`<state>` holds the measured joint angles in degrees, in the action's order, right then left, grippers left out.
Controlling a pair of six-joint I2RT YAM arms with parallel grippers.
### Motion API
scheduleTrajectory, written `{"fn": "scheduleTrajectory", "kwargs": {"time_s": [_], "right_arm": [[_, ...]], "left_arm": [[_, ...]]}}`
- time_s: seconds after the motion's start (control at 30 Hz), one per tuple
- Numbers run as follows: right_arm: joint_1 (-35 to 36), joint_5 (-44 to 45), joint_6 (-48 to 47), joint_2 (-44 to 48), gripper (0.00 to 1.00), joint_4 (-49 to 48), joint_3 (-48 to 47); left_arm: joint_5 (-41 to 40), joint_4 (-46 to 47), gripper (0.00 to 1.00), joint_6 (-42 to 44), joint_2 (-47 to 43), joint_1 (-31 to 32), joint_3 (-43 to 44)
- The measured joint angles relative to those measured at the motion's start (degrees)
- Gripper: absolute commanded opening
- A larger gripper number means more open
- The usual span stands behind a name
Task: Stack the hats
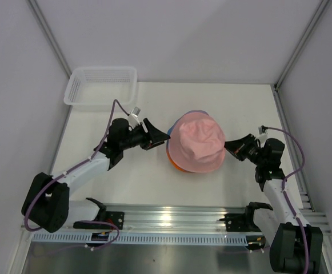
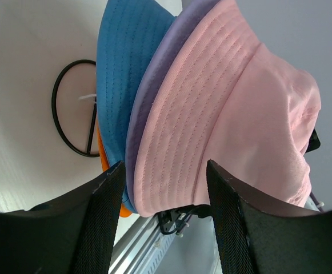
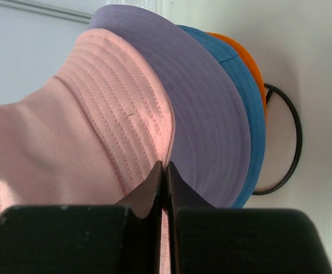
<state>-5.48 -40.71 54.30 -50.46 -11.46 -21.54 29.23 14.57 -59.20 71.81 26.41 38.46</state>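
Note:
Four hats sit stacked in the middle of the table, the pale pink hat (image 1: 197,145) on top. Below it only edges show: lavender (image 1: 196,112), blue (image 1: 169,154), orange (image 1: 178,168). In the left wrist view the brims fan out: pink (image 2: 223,103), lavender (image 2: 154,97), blue (image 2: 126,57), orange (image 2: 104,154). My left gripper (image 1: 161,136) is open, its jaws on either side of the pile's left brim edges (image 2: 163,171), touching nothing. My right gripper (image 1: 230,146) is shut on the pink hat's brim (image 3: 68,131) at the pile's right side (image 3: 164,165), with lavender (image 3: 200,103), blue (image 3: 240,103) and orange (image 3: 243,54) behind.
A thin black wire stand (image 2: 68,108) stands under the pile; its ring also shows in the right wrist view (image 3: 291,142). A white mesh basket (image 1: 100,85) stands at the back left corner. Walls close the table on three sides, and the metal rail (image 1: 171,220) runs along the front.

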Motion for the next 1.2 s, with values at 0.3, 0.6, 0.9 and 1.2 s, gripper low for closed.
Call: {"fn": "scheduleTrajectory", "kwargs": {"time_s": [0.3, 0.6, 0.9, 1.2], "right_arm": [[0.0, 0.2, -0.6, -0.6, 0.00, -0.3, 0.2], [0.0, 0.1, -1.2, -0.9, 0.00, -0.4, 0.2], [0.0, 0.2, -1.4, -1.3, 0.00, -0.3, 0.2], [0.2, 0.2, -1.6, -1.8, 0.00, -0.3, 0.2]], "left_arm": [[1.0, 2.0, 0.60, -0.3, 4.6, 1.7, 0.3], [2.2, 4.2, 0.44, -0.3, 6.4, 2.4, 0.5], [3.0, 4.2, 0.23, -0.1, 6.4, 2.4, 1.0], [4.5, 5.4, 0.42, 0.3, 7.4, 3.0, 1.5]]}}
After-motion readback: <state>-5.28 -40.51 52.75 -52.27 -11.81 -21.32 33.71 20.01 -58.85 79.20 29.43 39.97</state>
